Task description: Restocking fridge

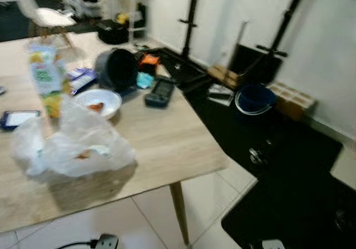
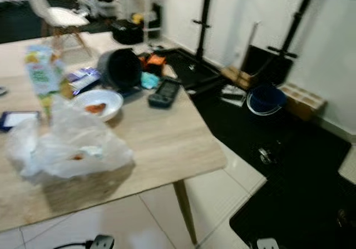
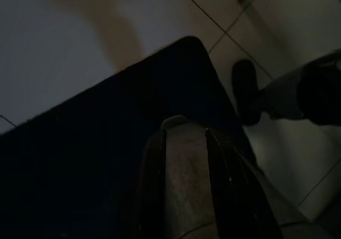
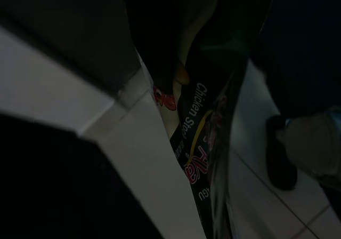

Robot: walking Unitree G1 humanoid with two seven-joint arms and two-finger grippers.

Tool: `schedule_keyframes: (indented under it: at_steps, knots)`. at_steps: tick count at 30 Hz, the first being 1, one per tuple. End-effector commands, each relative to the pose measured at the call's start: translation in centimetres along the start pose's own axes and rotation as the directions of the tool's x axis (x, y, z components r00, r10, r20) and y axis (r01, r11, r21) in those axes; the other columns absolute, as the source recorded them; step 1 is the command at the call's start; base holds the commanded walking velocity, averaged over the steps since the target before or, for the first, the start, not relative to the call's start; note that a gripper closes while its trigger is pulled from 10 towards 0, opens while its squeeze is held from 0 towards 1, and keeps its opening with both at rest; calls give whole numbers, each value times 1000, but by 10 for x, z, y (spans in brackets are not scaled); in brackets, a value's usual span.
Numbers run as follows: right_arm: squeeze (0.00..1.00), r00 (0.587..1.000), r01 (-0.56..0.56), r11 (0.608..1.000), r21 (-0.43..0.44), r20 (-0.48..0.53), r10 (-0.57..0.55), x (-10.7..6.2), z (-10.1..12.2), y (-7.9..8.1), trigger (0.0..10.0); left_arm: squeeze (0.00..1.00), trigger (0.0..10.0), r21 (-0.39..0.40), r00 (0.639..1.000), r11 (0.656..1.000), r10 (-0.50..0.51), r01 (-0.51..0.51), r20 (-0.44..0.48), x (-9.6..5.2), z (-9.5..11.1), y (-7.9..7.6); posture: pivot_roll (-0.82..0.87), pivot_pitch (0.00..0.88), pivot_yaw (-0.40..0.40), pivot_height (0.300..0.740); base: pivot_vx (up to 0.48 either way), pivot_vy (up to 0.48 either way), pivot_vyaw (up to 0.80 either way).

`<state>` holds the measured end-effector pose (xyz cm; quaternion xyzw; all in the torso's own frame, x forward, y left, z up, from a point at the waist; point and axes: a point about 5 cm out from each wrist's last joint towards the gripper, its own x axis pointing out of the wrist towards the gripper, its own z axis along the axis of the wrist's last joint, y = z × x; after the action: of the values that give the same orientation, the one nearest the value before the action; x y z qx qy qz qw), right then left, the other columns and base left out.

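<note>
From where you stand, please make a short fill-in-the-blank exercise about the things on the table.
1. The black pot lies on its ____.
2. The white bowl sits on the wooden ____.
3. The juice carton stands ____.
4. The crumpled bag nearest the camera is made of ____.

Missing words: side; table; upright; plastic
</note>
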<state>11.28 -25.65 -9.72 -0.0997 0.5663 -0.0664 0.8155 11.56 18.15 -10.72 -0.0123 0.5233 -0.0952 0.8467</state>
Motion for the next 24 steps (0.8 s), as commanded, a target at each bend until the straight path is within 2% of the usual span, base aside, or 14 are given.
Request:
schedule_keyframes:
  at_steps: [1,24]
  knots:
    - [0,1000,12,1000,-9,8,-12,0,3,-3,10000,0,10000,-13,998,1000,-21,21,-61,-1,-16,-7,74,0,-66,740,0,0,-800]
    - [0,1000,4,1000,-13,7,-4,0,2,-1,10000,0,10000,-4,997,1000,-24,24,-68,-2,-17,-6,77,0,-63,740,0,0,-800]
